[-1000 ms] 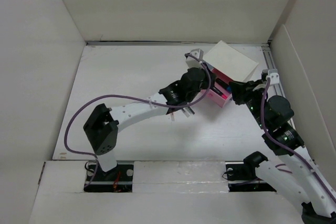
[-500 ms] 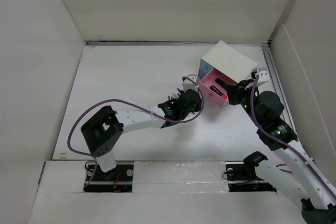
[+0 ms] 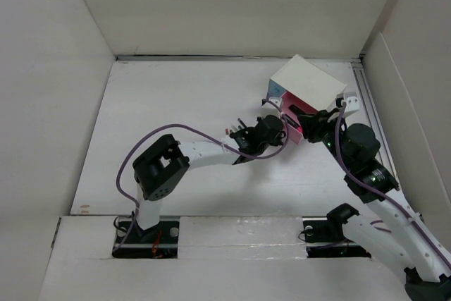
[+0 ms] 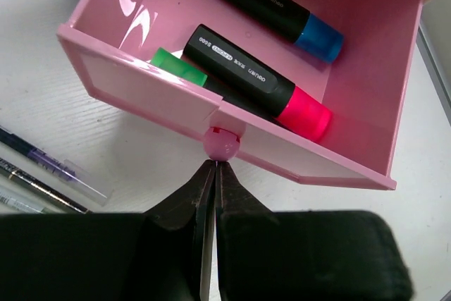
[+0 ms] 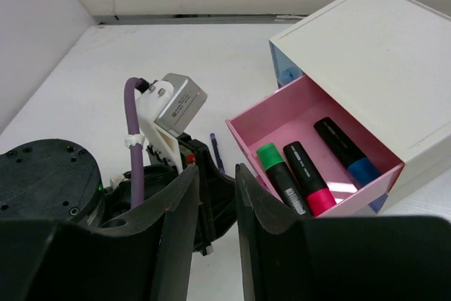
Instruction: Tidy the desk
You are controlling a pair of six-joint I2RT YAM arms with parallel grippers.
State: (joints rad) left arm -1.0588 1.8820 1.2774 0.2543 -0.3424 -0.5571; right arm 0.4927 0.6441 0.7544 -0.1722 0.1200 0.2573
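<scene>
Top external: desk (image 3: 162, 103) lies longest left to right

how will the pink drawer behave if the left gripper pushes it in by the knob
The pink drawer looks like thin, stiff plastic, so it probably slides easily. The three highlighters lie loose inside and may shift. The knob is small and round, so the shut left gripper could slip off it.
</scene>
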